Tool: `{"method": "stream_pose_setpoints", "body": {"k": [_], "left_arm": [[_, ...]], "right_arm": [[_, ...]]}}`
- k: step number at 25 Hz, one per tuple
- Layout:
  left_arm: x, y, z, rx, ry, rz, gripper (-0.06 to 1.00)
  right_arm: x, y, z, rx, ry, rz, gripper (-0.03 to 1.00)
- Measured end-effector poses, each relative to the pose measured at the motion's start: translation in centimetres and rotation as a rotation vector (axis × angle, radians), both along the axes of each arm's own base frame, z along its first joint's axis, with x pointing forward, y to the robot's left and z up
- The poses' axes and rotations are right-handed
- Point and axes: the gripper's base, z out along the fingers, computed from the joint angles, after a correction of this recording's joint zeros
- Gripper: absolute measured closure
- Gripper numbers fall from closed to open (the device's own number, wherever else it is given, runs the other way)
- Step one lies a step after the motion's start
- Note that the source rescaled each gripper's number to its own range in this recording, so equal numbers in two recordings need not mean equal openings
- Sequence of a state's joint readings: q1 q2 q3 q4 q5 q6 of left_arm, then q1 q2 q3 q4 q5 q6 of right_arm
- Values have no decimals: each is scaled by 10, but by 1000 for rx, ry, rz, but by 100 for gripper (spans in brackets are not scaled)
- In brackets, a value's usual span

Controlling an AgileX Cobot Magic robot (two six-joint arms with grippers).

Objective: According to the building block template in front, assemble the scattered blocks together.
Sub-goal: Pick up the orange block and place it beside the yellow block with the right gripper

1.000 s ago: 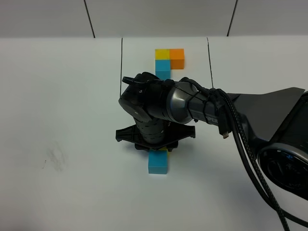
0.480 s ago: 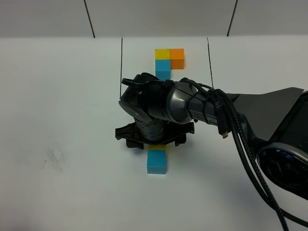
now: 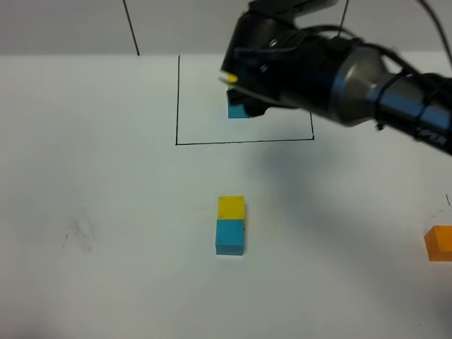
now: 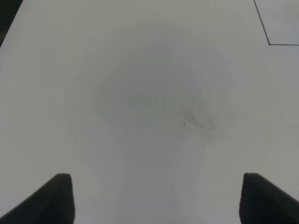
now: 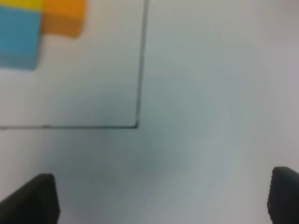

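Big white bench [image 3: 106, 282] below me. At its far side sits the template [image 3: 237, 110] inside its black frame [image 3: 212, 143], mostly hidden under my right arm. Mid-bench, the yellow block [image 3: 231, 207] and blue block [image 3: 230, 237] lie touching, and the pair's long axis runs toward the template, yellow farther. The orange block [image 3: 438, 242] sits well apart at the right edge. I judge it light, rigid and smooth-faced, so pinch two opposite side faces. My right gripper [image 5: 156, 198] is spread and empty, and so is my left gripper [image 4: 153, 199].
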State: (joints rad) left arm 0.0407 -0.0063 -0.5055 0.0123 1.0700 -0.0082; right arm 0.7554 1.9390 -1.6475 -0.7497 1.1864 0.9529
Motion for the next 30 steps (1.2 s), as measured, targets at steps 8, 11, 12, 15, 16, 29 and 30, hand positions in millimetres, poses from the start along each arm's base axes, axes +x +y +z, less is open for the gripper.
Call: {"method": "stream_pose_setpoints", "body": {"k": [8,11,12,15,16,29,30], "left_arm": [[0,0,0,0,0,0,40],[0,0,0,0,0,0,40],[0,0,0,0,0,0,40],[0,0,0,0,0,0,40],[0,0,0,0,0,0,40],[0,0,0,0,0,0,40],[0,0,0,0,0,0,40]], "right_arm": [[2,-122,79,21,14,-66,15],[-7,-159,100,10,5,-78,15],[-10,-173,107,7,-2,-89,15],[-22,-214,126,-16,0,-97,15],[-27,-229,132,-26,4,-104,15],[-112,-304,101,148,201,-54,21],[-116,-302,92,165,227,-50,22]]}}
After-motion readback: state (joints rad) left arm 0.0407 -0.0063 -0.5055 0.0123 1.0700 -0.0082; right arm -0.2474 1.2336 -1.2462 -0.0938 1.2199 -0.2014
